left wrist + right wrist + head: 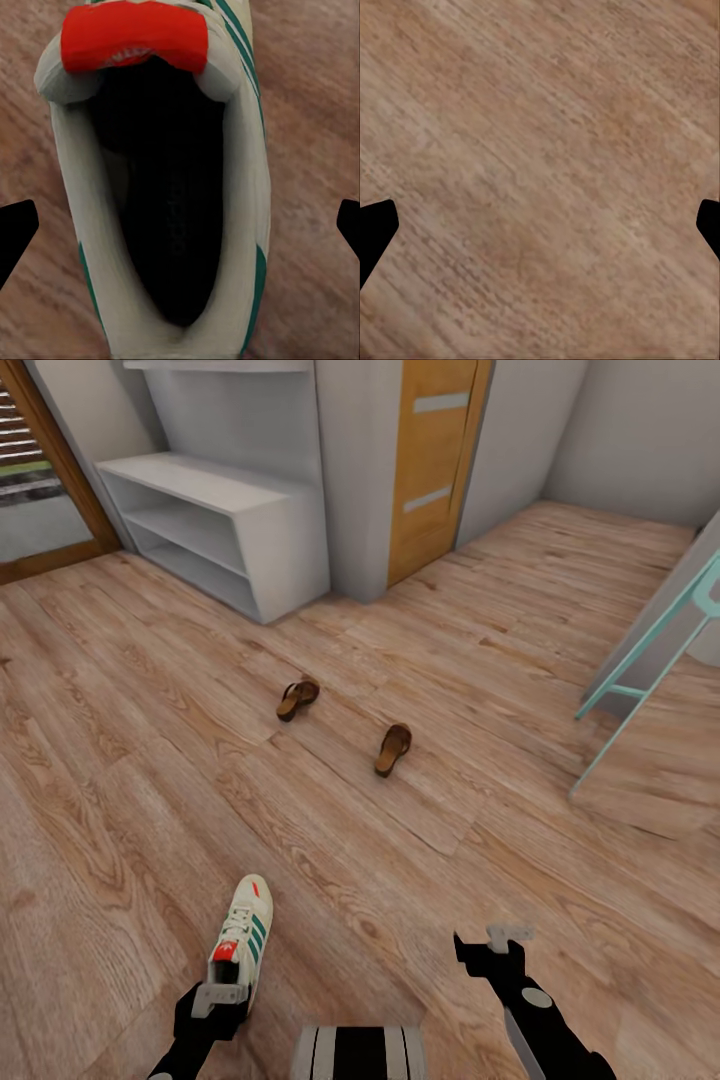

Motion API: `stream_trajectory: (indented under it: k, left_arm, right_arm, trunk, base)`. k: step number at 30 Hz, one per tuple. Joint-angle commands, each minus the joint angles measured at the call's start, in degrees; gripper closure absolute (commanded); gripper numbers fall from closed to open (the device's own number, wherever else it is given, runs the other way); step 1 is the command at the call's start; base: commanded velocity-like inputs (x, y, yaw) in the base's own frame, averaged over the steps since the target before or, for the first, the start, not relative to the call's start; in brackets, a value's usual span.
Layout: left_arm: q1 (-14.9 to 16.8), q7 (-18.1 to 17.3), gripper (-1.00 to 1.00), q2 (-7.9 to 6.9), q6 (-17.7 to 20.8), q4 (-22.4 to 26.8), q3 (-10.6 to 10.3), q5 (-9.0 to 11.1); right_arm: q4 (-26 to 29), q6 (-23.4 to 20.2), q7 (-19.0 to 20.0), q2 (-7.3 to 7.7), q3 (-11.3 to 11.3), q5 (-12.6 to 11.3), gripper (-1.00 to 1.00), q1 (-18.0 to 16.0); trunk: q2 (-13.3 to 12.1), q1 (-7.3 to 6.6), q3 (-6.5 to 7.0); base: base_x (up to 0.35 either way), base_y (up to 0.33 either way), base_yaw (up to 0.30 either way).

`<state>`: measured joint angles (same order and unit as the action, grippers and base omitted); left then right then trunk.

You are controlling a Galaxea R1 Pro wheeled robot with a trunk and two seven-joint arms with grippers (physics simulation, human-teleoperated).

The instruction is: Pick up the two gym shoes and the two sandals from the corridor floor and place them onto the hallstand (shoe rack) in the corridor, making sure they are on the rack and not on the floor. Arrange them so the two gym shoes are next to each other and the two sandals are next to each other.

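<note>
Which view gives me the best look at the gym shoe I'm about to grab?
The left wrist view: the gym shoe lies between the open fingertips, its opening and red tongue patch clear. The head view shows it whole but small, heel behind the left gripper.

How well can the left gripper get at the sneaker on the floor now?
Probably yes. The left gripper hangs right above the sneaker's heel end, its fingers spread wide on either side of the shoe opening, with nothing between them.
</note>
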<state>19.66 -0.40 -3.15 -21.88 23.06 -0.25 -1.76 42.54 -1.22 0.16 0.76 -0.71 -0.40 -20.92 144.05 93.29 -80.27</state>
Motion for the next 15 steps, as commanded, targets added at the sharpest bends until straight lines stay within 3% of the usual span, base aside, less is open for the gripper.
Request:
stream_trajectory:
  k: [1,6,15]
  left_arm:
    - [0.0,0.0,-1.00,-0.02,-0.2,0.0,0.0,-0.2]
    - [0.0,0.0,-1.00,-0.02,-0.2,0.0,0.0,-0.2]
    - [0.0,0.0,-1.00,-0.02,-0.2,0.0,0.0,-0.2]
  right_arm:
    - [0.1,-0.1,0.0,-0.01,0.0,0.0,-1.00,0.0]
    - [0.1,-0.1,0.0,0.00,0.0,0.0,-1.00,0.0]
    - [0.1,-0.1,0.0,-0.03,0.0,0.0,-1.00,0.0]
  trunk:
    - [0.0,0.01,-0.36]
    - [0.1,0.14,-1.92]
    - [0.1,0.14,-2.23]
  base:
    - [0.000,0.000,0.000]
    - [0.000,0.000,0.000]
    - [0.000,0.000,0.064]
